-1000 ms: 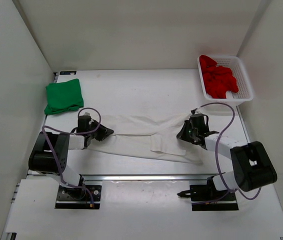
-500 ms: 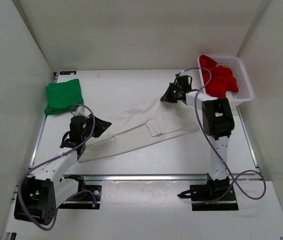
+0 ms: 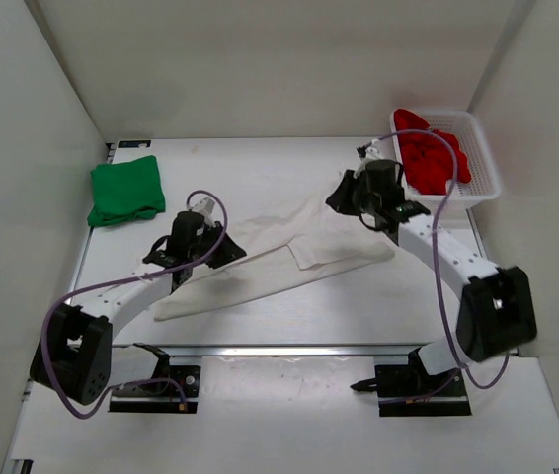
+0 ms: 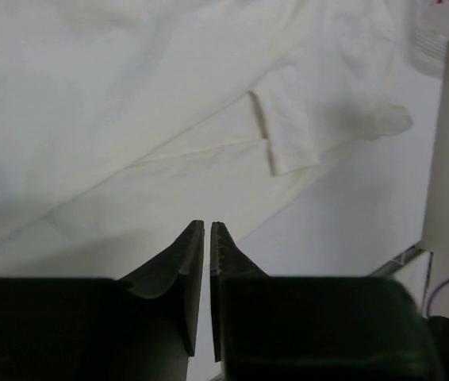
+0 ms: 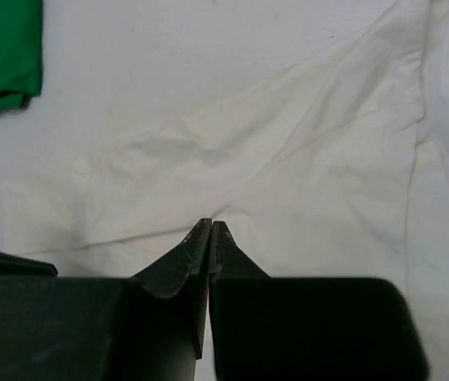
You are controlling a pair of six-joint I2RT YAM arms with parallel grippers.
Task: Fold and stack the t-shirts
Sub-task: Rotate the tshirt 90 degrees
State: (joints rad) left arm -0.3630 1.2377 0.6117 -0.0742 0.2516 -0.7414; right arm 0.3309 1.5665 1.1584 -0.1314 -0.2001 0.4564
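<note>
The white t-shirt (image 3: 279, 262) lies stretched slantwise across the middle of the table. My left gripper (image 3: 232, 252) hovers above its left part. Its jaws are almost together there, with nothing between them in the left wrist view. My right gripper (image 3: 342, 193) is shut and empty above the shirt, and creases in the cloth (image 5: 288, 159) run toward its tips (image 5: 211, 222). The green t-shirt (image 3: 126, 191) lies folded at the back left. The red t-shirt (image 3: 433, 153) is bunched in the basket.
The white mesh basket (image 3: 488, 158) stands at the back right corner. White walls close in the table on the left, back and right. The shirt's loose left tail (image 3: 166, 306) rests near the front rail. A corner of the green shirt (image 5: 2, 48) shows in the right wrist view.
The right gripper swung to the back with its end of the white shirt, then came slightly forward. The left gripper moved right without the cloth. The shirt now lies slanted and partly doubled.
</note>
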